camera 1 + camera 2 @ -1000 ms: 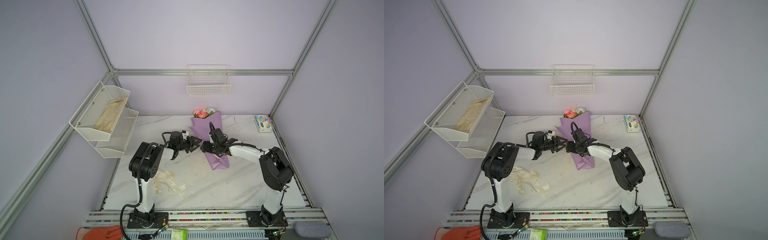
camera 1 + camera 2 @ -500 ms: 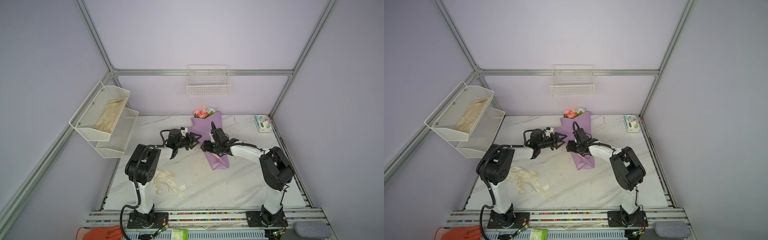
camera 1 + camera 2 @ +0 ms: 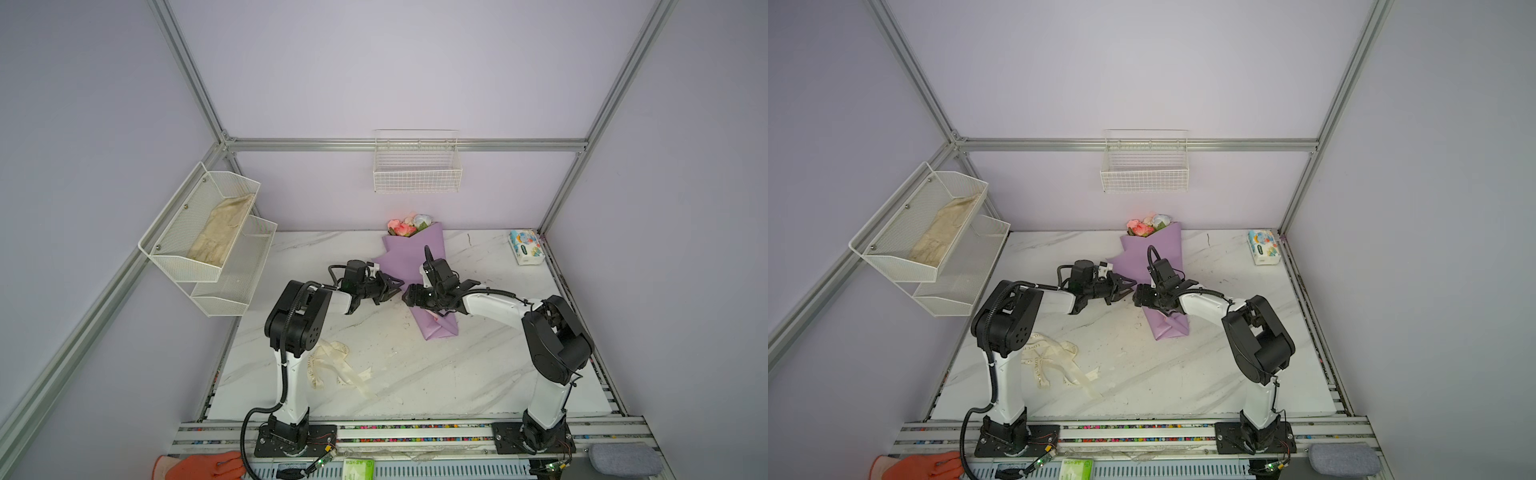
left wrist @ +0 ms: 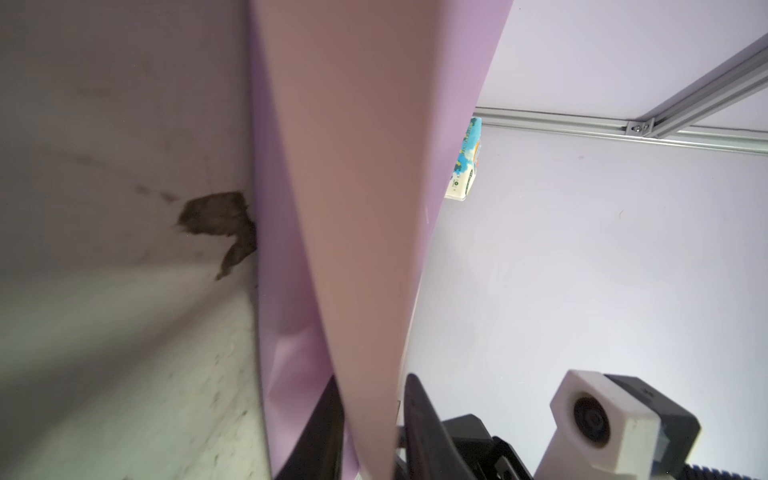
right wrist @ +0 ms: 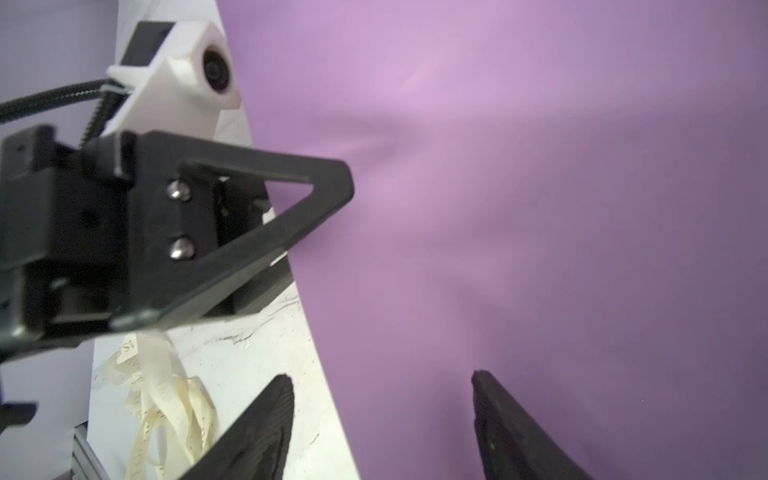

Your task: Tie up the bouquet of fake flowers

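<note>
Toward the back edge of the worktop (image 3: pixel 478 357) lies the bouquet of fake flowers (image 3: pixel 409 227), likely light, its lilac paper cone (image 3: pixel 411 259) flimsy. The left hand (image 4: pixel 370 386) is closing on a cone flap. The right hand (image 5: pixel 380 399) gapes wide over the narrower half, probably the surer hold.

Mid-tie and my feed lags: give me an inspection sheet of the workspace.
Surface: marble table, scuffed.
Job's things: bouquet of fake flowers lying flat in lilac wrap, untied.
Clutter: loose ribbon front left; tissue pack back right.
Grippers: left gripper closing on a wrap flap; right gripper open over the wrap.
Cables: black cable loops at left arm's base.
Surroundings: wire basket on back wall; mesh shelf holding cloth, left wall.
</note>
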You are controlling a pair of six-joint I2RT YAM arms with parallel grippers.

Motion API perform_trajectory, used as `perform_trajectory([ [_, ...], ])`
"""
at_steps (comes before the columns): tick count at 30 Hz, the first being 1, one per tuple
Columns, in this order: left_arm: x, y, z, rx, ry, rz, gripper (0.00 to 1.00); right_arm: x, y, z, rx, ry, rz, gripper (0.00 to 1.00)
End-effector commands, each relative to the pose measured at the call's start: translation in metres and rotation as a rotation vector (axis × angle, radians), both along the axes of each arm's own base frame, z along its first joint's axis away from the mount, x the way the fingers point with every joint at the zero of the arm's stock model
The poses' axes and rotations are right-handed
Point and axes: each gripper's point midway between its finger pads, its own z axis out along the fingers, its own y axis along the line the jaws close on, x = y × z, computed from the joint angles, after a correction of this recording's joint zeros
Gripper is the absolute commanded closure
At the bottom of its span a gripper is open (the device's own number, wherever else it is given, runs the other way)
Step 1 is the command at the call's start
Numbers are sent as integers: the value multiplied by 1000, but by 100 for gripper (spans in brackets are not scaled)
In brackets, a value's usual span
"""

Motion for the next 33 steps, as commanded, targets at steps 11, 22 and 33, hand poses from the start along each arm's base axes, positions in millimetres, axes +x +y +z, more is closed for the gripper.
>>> perform_trajectory([
  [11,41,-20,39,48,-184,-152,85,-43,-86,39,287,19,-85,59],
  [22,48,-24,51,30,-242,-201,91,-42,-111,8,211,59,-236,77],
  [33,50,-26,59,-2,-259,-213,94,-58,-75,-24,287,155,-96,89],
])
